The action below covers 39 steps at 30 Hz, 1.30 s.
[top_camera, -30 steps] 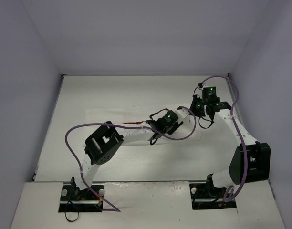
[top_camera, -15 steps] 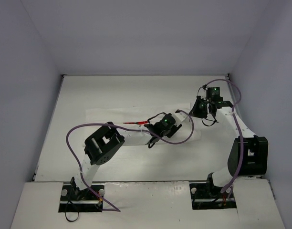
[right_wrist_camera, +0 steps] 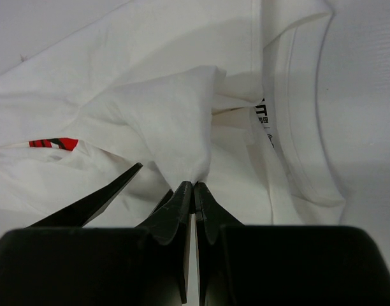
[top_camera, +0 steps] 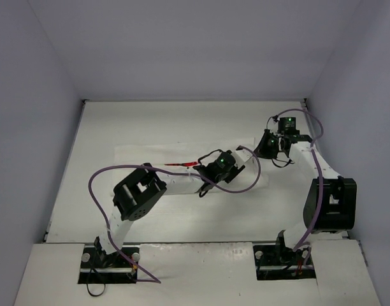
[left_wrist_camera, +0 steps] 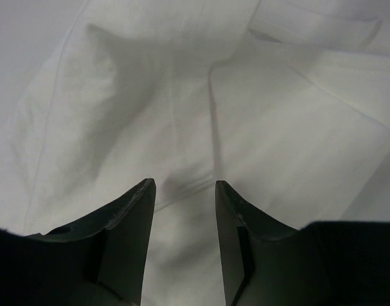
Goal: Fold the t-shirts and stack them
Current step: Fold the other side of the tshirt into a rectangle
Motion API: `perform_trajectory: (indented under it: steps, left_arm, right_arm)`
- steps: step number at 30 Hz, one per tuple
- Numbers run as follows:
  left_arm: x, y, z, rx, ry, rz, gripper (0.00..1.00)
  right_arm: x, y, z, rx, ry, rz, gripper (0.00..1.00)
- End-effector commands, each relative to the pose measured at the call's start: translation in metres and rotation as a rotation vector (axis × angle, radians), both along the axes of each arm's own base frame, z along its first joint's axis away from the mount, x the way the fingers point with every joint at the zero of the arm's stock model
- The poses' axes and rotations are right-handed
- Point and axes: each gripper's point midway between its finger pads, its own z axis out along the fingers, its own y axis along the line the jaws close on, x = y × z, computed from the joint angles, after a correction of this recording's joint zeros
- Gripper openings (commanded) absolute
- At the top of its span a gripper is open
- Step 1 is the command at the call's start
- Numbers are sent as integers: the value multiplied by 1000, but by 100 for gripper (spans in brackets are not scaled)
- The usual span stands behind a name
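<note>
Right gripper point(right_wrist_camera: 194, 185) pinches the t-shirt point(right_wrist_camera: 169, 108) on the table point(top_camera: 150, 121); left gripper point(left_wrist_camera: 182, 185), half-spread, hangs over it.

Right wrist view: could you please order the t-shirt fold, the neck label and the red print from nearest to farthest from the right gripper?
1. T-shirt fold: pinched at the tips of the right gripper, straight ahead.
2. Neck label: ahead, towards the right of the view.
3. Red print: far off on the left of the view.

Right fingers point(right_wrist_camera: 179, 210): I'm watching them holding their pinch of the t-shirt point(right_wrist_camera: 169, 108) nearly still above the worktop point(top_camera: 182, 124).
Left fingers point(left_wrist_camera: 128, 217): I'm seeing them sliding slightly leftward, toward the near edge.
</note>
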Motion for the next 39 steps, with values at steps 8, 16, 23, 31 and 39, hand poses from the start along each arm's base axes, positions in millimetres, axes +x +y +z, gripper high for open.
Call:
perform_trajectory:
  steps: [8, 16, 23, 31, 39]
  left_arm:
    - [13, -32, 48, -99, -113, -46, 39]
    - [11, -30, 38, -84, -97, -45, 39]
    - [10, -26, 23, -55, -84, -45, 38]
    - [11, -21, 12, -28, -77, -35, 37]
    - [14, -15, 11, -15, -85, -15, 21]
  right_arm:
    - [3, 3, 4, 20, -25, 7, 0]
    - [4, 2, 2, 15, -22, 9, 0]
    - [4, -9, 1, 12, -22, -21, 0]
    - [4, -10, 2, 11, -24, -22, 0]
    - [3, -10, 1, 11, -23, -25, 0]
